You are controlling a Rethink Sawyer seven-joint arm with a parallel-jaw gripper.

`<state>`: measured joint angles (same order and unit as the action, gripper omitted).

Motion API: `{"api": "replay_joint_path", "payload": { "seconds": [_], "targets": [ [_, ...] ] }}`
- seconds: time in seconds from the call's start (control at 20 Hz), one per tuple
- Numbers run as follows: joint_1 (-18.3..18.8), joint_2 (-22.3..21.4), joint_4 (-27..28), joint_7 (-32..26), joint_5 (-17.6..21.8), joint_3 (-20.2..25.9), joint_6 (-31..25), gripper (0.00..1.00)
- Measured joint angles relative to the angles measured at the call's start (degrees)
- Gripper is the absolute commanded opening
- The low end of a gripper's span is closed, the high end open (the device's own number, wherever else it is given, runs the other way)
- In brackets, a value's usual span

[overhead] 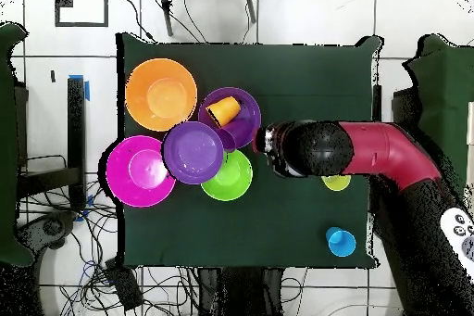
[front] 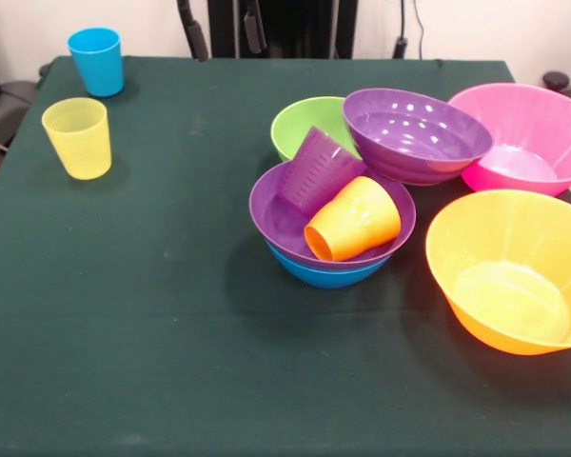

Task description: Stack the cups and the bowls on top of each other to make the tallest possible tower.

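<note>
A purple bowl (front: 285, 221) sits nested in a blue bowl (front: 328, 274) at mid-table, forming the low tower. Inside it an orange cup (front: 354, 221) lies on its side and a purple cup (front: 319, 171) leans mouth-down. Behind them a second purple bowl (front: 414, 133) rests tilted on a green bowl (front: 305, 122). The pink bowl (front: 523, 138) and orange bowl (front: 514, 271) stand to the right. A yellow cup (front: 77, 137) and blue cup (front: 95, 60) stand upright at far left. My gripper (front: 222, 33) hangs high at the top edge, open and empty. In the overhead view the arm (overhead: 370, 150) ends beside the purple bowl (overhead: 243, 127).
The dark green tablecloth (front: 152, 324) covers the whole table. Its edges run close to the orange bowl on the right and the yellow cup on the left. Cables and chairs lie on the floor around the table (overhead: 278, 229).
</note>
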<state>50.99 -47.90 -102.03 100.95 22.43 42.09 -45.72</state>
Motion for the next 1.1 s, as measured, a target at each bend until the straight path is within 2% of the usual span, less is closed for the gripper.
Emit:
{"api": "replay_joint_path", "payload": {
  "seconds": [0.25,0.65,1.1],
  "targets": [
    [-0.2,-0.8,0.9,0.0,-1.3,0.0,0.0,1.00],
    [-1.0,-4.7,2.2,0.0,-3.6,0.0,-1.9,1.00],
    [-1.2,-5.9,3.1,0.0,-4.8,0.0,-2.0,1.00]
  ]
}}
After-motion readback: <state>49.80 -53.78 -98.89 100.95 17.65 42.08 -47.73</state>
